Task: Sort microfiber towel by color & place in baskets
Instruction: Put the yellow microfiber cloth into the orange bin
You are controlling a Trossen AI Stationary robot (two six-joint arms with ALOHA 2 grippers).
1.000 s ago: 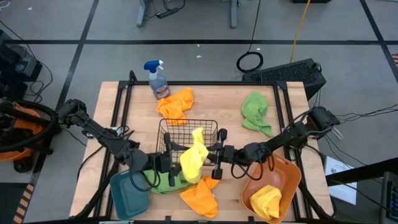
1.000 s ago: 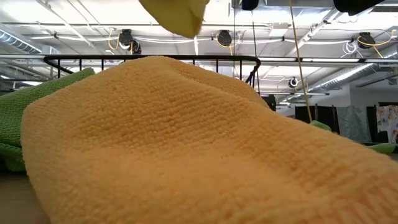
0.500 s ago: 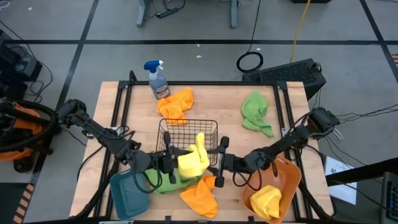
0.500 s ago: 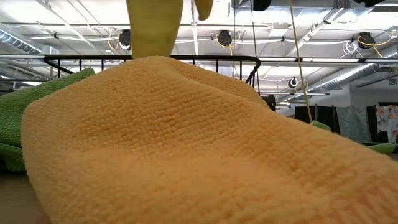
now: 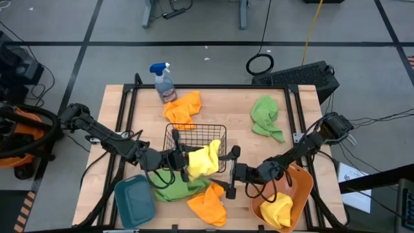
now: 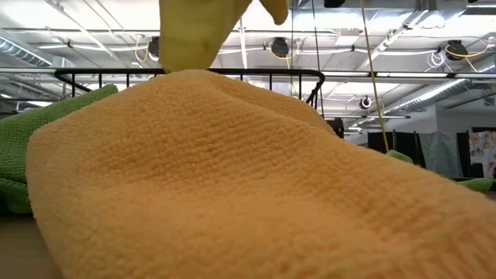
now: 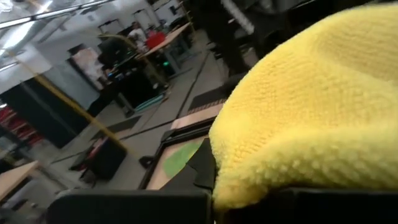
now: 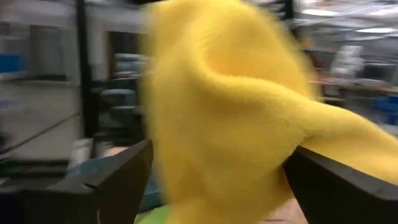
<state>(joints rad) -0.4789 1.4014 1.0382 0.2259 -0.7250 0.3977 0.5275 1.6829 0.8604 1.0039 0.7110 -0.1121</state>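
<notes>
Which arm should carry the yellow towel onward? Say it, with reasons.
Left. The left gripper is shut on the yellow towel beside the black wire basket, while the right gripper has opened and no longer grips it, so a hand-back would probably only add a step.

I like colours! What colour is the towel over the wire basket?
Yellow towel; the high view shows it best.
</notes>
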